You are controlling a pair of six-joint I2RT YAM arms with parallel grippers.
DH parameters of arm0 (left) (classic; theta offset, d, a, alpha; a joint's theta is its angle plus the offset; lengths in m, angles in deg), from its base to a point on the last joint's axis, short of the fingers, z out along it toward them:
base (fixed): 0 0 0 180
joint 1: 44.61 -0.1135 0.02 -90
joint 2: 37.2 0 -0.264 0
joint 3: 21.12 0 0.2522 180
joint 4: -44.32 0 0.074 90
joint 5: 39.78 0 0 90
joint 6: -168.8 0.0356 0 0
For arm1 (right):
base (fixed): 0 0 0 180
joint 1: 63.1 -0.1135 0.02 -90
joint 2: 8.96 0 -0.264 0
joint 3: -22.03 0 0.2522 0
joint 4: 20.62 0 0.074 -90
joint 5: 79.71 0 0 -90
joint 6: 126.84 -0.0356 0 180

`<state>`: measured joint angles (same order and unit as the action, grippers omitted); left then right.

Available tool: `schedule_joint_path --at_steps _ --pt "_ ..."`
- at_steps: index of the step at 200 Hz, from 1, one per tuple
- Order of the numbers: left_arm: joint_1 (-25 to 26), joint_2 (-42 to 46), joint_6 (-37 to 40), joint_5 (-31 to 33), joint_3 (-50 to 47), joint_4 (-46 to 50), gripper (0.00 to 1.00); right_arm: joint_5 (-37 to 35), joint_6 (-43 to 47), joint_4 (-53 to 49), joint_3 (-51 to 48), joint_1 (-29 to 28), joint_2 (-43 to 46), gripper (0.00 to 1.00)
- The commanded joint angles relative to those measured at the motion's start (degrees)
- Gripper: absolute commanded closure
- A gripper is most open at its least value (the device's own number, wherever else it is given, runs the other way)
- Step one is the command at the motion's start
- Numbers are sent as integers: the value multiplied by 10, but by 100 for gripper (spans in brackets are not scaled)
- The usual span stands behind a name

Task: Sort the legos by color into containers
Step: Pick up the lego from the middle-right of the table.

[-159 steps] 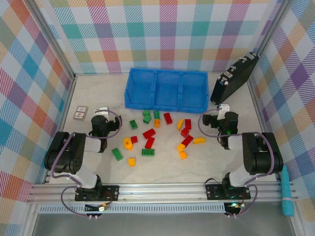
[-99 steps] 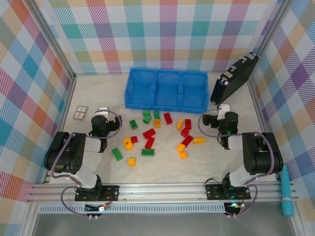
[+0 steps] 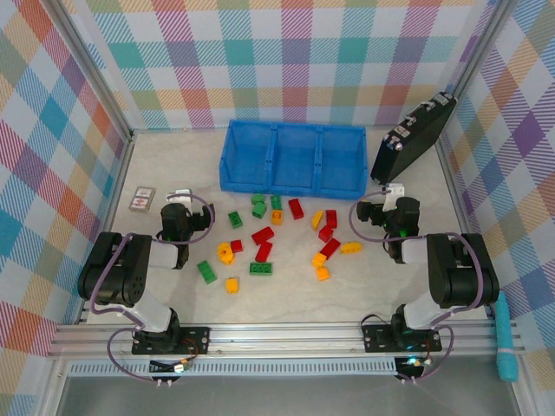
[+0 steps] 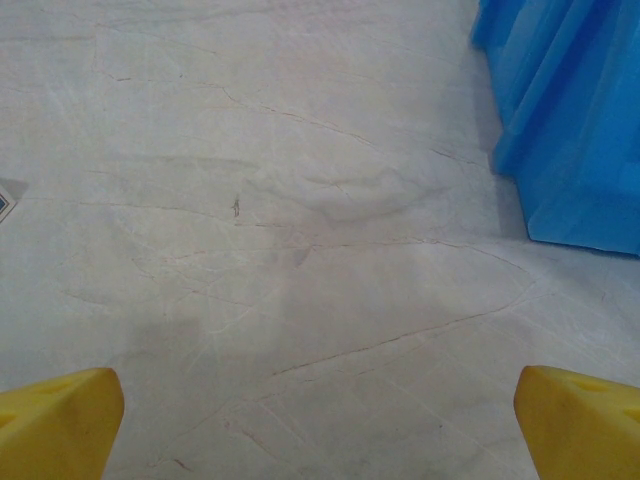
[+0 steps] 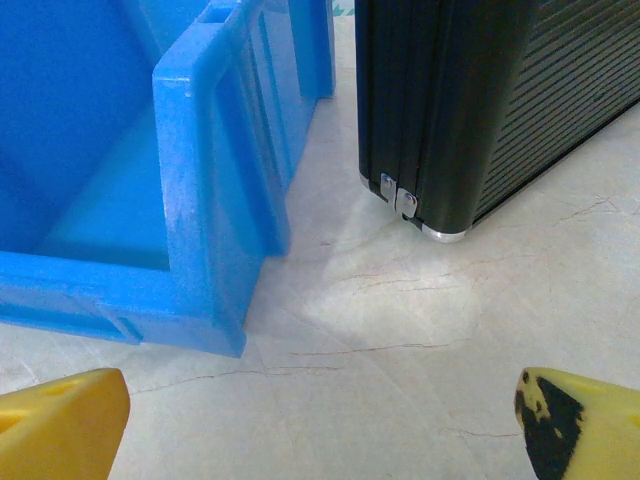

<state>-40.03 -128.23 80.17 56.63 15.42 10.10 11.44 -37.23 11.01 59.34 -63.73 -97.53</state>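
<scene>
Left tool (image 4: pixel 320 425) and right tool (image 5: pixel 320 425), both spread wide; red, green and yellow legos (image 3: pixel 263 235) lie loose on the worktop (image 3: pixel 173 165), centre frame, below the blue containers (image 3: pixel 293 185)

I see the long blue plastic bin (image 3: pixel 295 185) at upper centre — small studded plastic bricks (image 3: pixel 263 235) scattered below it, the flat black case (image 3: pixel 414 137) just right of it.

I note 3 walls (image 3: pixel 295 61) in a pastel plaid pattern, at the back and both sides, framed by slanting aluminium posts (image 3: pixel 89 69). The tabletop (image 3: pixel 286 303) is pale and stone-patterned, with thin crack-like veins. An aluminium rail (image 3: pixel 286 338) runs along its near edge. Lighting is even, shadows soft.
</scene>
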Motion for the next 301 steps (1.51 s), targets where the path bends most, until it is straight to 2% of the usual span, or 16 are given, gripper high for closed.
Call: schedule_joint_path --at_steps 1,103,126,142,156,165,176,193,206,217,229,250,269,301 --pt "-4 6 8 -11 13 -2 0 12 2 8 6 4 7 1" --pt "-9 5 6 -20 14 0 0 12 2 8 6 4 7 1" --pt "-32 5 -5 -70 9 -10 0 12 1 8 6 5 7 1" --pt "-30 6 1 -71 13 -2 0 12 1 8 6 5 7 1" --pt "-27 23 -2 -56 37 48 0 12 2 9 5 5 8 1" --pt "-27 50 -6 -44 82 147 0 12 2 9 6 5 11 1" --pt "-25 78 -9 -41 144 262 0 12 2 -34 20 4 31 1" --pt "-20 127 -22 -65 217 350 0 -5 -8 -85 28 4 72 1" --pt "-5 167 -27 -44 287 430 0 -8 -29 -196 57 5 114 1" --pt "1 194 -15 -56 346 491 0 2 -48 -271 83 4 148 1" --pt "7 223 20 -87 395 532 0 3 -80 -339 106 4 180 1" --pt "6 265 1 -99 467 570 0 29 -105 -485 171 4 211 1" --pt "8 286 41 -132 548 651 0 25 -154 -595 217 4 233 0" --pt "8 315 49 -114 643 761 0 41 -260 -757 256 4 289 2"
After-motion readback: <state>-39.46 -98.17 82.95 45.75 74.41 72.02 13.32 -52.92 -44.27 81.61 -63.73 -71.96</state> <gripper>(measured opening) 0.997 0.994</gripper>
